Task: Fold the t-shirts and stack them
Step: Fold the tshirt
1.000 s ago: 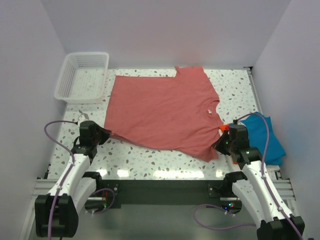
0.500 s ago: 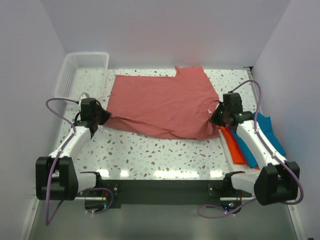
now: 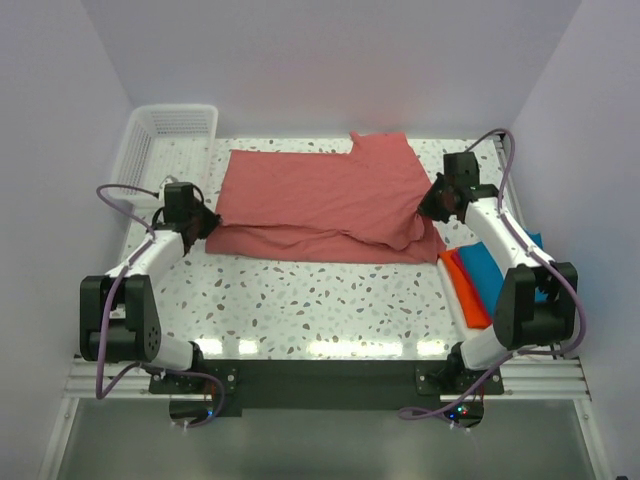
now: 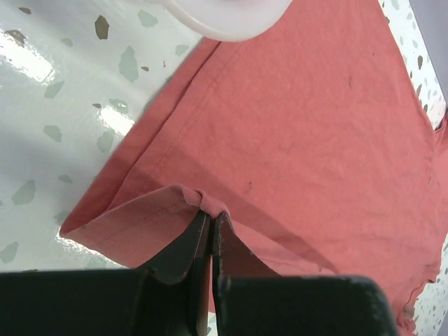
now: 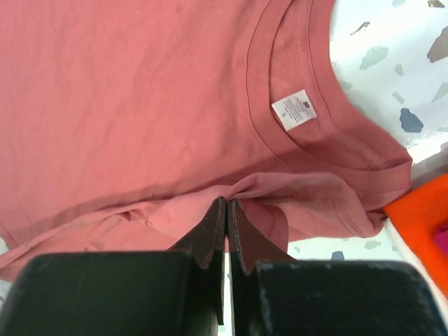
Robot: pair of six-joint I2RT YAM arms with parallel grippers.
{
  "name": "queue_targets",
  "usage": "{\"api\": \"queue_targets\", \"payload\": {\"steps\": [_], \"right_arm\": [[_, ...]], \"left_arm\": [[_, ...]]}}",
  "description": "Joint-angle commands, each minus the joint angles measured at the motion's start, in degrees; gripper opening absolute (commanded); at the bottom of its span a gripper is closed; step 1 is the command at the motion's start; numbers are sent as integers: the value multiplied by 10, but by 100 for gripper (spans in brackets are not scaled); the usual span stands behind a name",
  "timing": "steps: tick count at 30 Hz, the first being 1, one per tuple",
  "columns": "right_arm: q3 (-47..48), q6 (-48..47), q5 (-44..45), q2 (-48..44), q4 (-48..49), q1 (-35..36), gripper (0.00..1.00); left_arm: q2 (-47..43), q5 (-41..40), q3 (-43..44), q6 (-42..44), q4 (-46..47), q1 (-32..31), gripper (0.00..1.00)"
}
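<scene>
Pinching salmon t-shirt [image 3: 320, 200] edges, left tool [image 4: 212, 218] and right tool [image 5: 225, 204] hide them.

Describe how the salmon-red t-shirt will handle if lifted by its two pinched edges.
Likely floppy: the salmon-red t-shirt puckers into a peak where the left gripper pinches it. It would probably sag between that and the right gripper, judging by the rumpled near edge. Seemingly light: thin pinches hold it.

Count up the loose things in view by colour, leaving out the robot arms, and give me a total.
Salmon-red t-shirt: 1
Orange t-shirt: 1
Teal-blue t-shirt: 1
White mesh basket: 1
White folded cloth: 1
Magenta folded cloth: 1
Total: 6
</scene>
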Motion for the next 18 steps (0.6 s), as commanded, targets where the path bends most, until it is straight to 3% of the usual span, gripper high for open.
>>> {"api": "queue_targets", "payload": {"steps": [1,11,18], "right_arm": [[35,-4,-3,9,22,-13,0],[32,2,-41,46,45,-44,0],[101,5,-64,118,39,-56,0]], "left_arm": [[3,-16,27,-12,20,9,0],[31,4,20,-19,53,21,0],[73,4,47,-15,76,23,0]]}}
